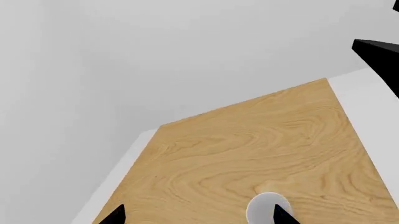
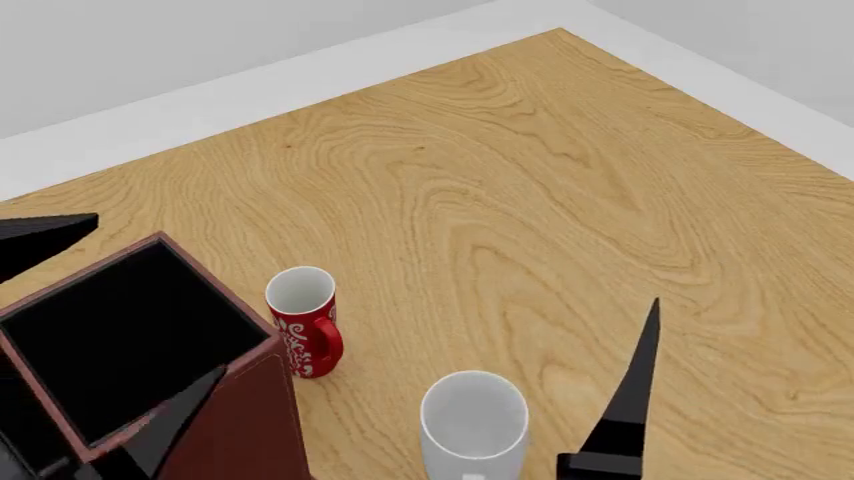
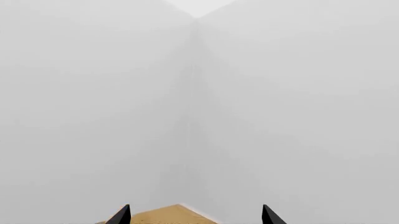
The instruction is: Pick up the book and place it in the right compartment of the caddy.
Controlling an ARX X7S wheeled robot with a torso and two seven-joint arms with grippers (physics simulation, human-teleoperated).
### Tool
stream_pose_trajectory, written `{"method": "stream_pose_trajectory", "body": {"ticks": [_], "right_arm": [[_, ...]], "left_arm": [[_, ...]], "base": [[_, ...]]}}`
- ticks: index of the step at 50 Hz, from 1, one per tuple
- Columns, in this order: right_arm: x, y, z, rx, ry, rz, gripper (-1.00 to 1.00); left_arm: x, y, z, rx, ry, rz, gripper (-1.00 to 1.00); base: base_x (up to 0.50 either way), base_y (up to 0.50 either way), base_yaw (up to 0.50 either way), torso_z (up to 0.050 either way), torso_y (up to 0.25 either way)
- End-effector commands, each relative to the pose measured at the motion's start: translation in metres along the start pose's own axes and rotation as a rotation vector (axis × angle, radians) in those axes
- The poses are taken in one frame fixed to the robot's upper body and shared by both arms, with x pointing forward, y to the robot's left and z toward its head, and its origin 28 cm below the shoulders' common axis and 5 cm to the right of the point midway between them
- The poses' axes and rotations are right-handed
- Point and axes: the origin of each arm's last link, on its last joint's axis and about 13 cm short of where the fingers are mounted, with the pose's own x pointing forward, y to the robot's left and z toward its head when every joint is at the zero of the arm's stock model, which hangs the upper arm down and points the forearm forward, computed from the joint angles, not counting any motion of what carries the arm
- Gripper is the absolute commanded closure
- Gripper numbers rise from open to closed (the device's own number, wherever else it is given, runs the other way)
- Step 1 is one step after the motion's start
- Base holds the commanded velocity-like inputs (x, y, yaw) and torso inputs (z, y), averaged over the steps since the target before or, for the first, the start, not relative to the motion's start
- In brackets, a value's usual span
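Note:
The book is out of view in every frame. The reddish-brown caddy (image 2: 254,420) stands at the near left of the head view, and its tall black-lined right compartment (image 2: 127,335) shows nothing inside. My left gripper (image 1: 199,217) is open and empty. Its wrist view looks across the wooden table, with a white mug (image 1: 267,208) by one fingertip. Two black fingers (image 2: 47,238) show by the caddy in the head view. My right gripper (image 3: 195,215) is open and empty, facing the grey wall. One of its fingers (image 2: 630,395) rises at the near right.
A red mug (image 2: 304,322) stands just right of the caddy. The white mug (image 2: 474,420) stands nearer, between the caddy and my right finger. The wooden table (image 2: 534,200) ends at a white border, with grey walls beyond.

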Motion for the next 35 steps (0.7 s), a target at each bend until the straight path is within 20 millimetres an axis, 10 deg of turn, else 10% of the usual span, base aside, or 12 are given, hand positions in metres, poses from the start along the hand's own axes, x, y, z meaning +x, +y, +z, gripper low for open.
{"method": "stream_pose_trajectory", "body": {"ticks": [1, 35], "right_arm": [[0.000, 0.001, -0.001, 0.001, 0.010, 0.007, -1.00], [0.005, 0.005, -0.004, -0.002, 0.021, 0.028, -1.00]], "left_arm": [[0.015, -0.007, -0.006, 0.027, 0.047, -0.055, -1.00], [0.029, -0.038, -0.066, -0.042, 0.205, -0.189, -1.00]], "base": [[0.00, 0.00, 0.00, 0.000, 0.000], [0.00, 0.00, 0.00, 0.000, 0.000]]}}
